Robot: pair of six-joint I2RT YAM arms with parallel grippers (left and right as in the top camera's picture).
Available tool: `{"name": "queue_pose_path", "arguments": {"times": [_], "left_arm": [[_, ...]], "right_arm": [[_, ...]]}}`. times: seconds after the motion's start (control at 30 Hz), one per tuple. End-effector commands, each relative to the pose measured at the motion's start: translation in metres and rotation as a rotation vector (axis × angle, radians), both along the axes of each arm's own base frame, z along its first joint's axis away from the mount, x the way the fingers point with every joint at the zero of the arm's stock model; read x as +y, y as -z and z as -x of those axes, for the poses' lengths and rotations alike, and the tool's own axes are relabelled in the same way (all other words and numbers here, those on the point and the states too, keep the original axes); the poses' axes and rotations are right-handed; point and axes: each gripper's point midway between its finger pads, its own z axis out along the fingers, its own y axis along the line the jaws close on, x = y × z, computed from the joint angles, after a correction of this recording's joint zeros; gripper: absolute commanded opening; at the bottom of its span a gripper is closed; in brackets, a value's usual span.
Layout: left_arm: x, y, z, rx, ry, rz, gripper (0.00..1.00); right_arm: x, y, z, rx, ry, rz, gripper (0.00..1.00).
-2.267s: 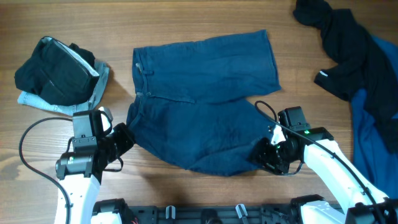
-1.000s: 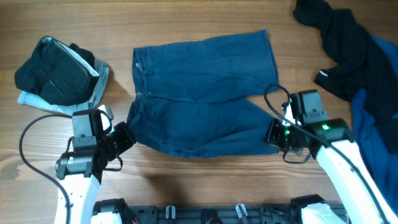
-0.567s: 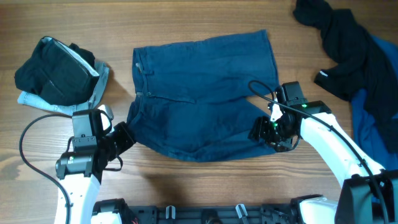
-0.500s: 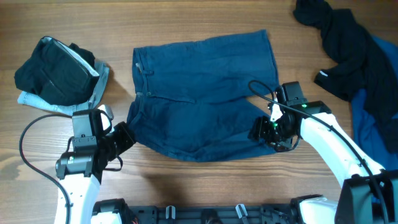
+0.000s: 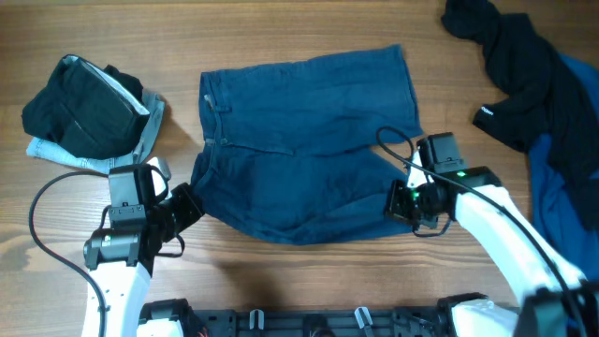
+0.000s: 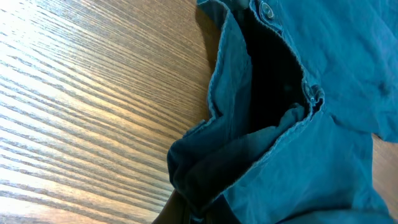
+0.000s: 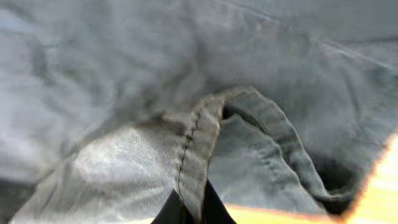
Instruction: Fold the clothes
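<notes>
overhead: teal shorts [image 5: 299, 140] spread mid-frame on table [image 5: 281, 37]; left gripper [image 5: 190, 204] clamped on their lower-left waist corner, right gripper [image 5: 397, 200] clamped on the lower-right hem | left wrist: bunched waistband fabric pinched at bottom edge | right wrist: stitched hem pinched between closed fingers, bottom centre

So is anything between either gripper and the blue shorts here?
Nothing visible. The left gripper pinches the shorts at the waist end, and the right gripper pinches the near leg's hem.
</notes>
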Motion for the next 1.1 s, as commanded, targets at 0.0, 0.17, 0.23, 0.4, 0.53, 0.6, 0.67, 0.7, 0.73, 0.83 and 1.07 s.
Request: {"name": "queue_pose_path", "arguments": {"times": [0.0, 0.17, 0.23, 0.4, 0.53, 0.6, 0.67, 0.7, 0.73, 0.83, 1.07], "left_arm": [[0.000, -0.017, -0.006, -0.046, 0.025, -0.017, 0.04], [0.001, -0.053, -0.005, -0.119, 0.024, -0.026, 0.04], [0.000, -0.065, -0.001, -0.141, 0.023, -0.029, 0.04], [-0.001, -0.076, 0.004, -0.179, 0.024, -0.031, 0.04], [-0.010, -0.090, -0.006, -0.245, 0.053, 0.023, 0.04], [-0.009, -0.093, -0.010, -0.265, 0.051, 0.017, 0.04], [-0.006, -0.090, -0.014, -0.260, 0.039, 0.001, 0.04], [-0.002, -0.088, -0.017, -0.256, 0.026, -0.016, 0.04], [0.001, -0.086, -0.021, -0.250, 0.017, -0.028, 0.04], [0.004, -0.082, -0.046, -0.275, 0.019, -0.035, 0.04], [0.006, -0.050, -0.122, -0.315, 0.023, -0.003, 0.04]], "right_arm": [[-0.020, -0.052, -0.011, -0.134, 0.009, 0.104, 0.04], [-0.039, -0.115, -0.005, -0.292, 0.093, 0.131, 0.04], [-0.044, -0.147, -0.006, -0.389, 0.149, 0.119, 0.04], [-0.050, -0.211, -0.019, -0.596, 0.191, 0.095, 0.04], [-0.040, -0.215, -0.056, -0.644, 0.174, 0.048, 0.04], [-0.028, -0.212, -0.082, -0.660, 0.149, -0.005, 0.04], [-0.016, -0.200, -0.111, -0.650, 0.120, -0.059, 0.04], [-0.013, -0.195, -0.122, -0.649, 0.117, -0.066, 0.04], [-0.012, -0.186, -0.138, -0.652, 0.117, -0.066, 0.04], [-0.012, -0.166, -0.177, -0.659, 0.123, -0.064, 0.04], [-0.035, -0.167, -0.240, -0.823, 0.180, -0.062, 0.04]]}}
